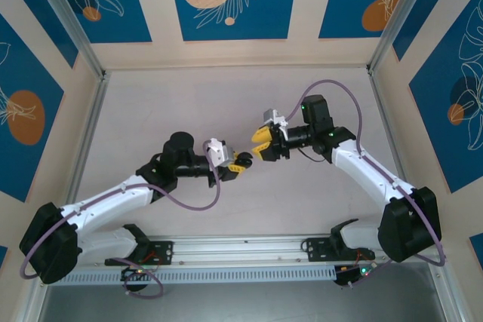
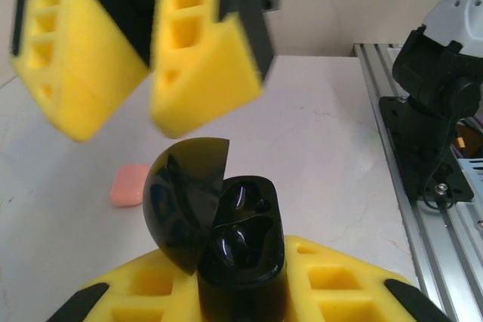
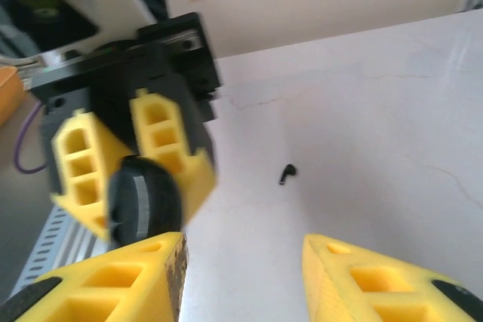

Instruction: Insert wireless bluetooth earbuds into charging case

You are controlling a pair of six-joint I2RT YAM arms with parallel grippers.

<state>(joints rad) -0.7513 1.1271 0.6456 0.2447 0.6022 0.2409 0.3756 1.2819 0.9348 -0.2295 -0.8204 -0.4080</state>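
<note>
My left gripper is shut on the black charging case and holds it upright with its lid swung open to the left. A glossy black form, seemingly one of the earbuds, lies in the near socket; the far socket looks hollow. Just above the case hangs my right gripper, open, with nothing between its yellow fingers. In the top view the left gripper and right gripper nearly meet at mid-table. Another earbud lies loose on the table beyond the open right gripper. The case shows at left there.
A small pink piece lies on the white table left of the case. The aluminium rail and an arm base run along the near edge. Walls close in the table's other three sides.
</note>
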